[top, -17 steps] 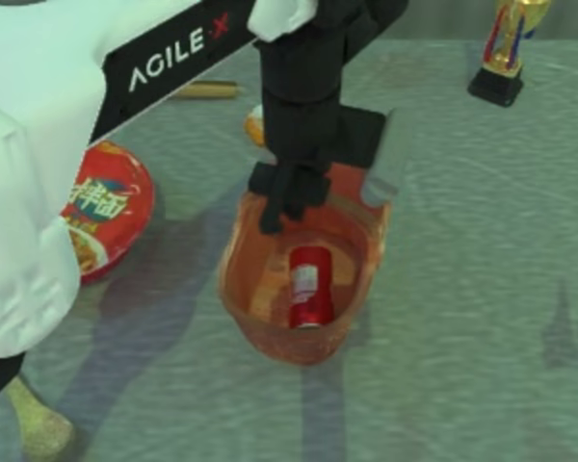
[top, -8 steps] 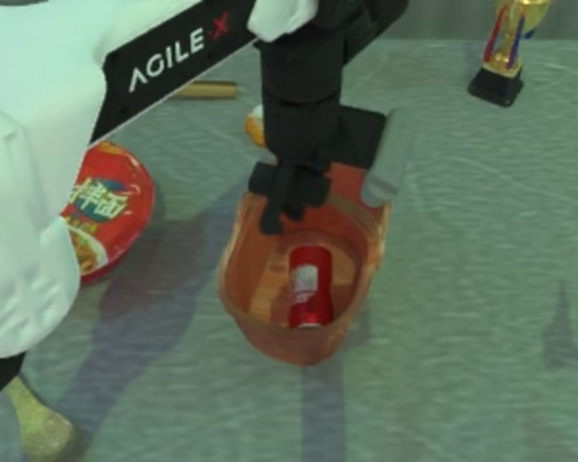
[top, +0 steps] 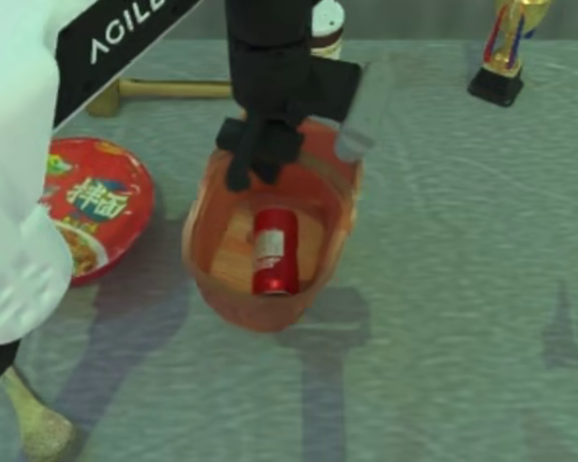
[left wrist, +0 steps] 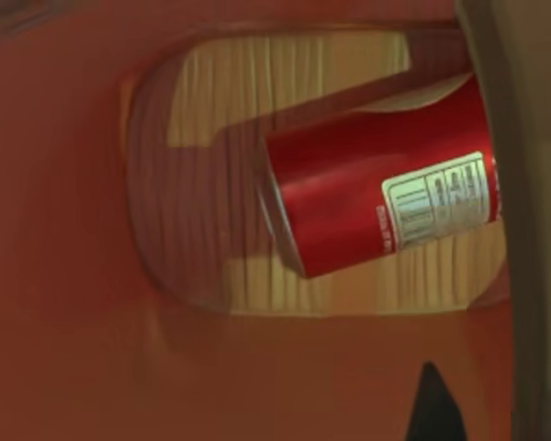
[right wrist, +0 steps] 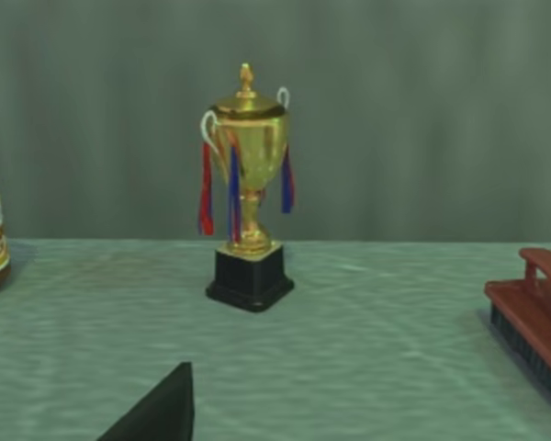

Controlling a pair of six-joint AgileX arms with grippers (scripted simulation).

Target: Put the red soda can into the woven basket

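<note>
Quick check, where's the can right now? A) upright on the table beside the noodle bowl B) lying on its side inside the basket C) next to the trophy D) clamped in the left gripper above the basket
B: the can lies on its side on the slatted bottom of the basket, with the left gripper above the basket's far rim, not around the can.

One red soda can (top: 275,250), one woven basket (top: 202,241), one trophy (top: 508,48).
</note>
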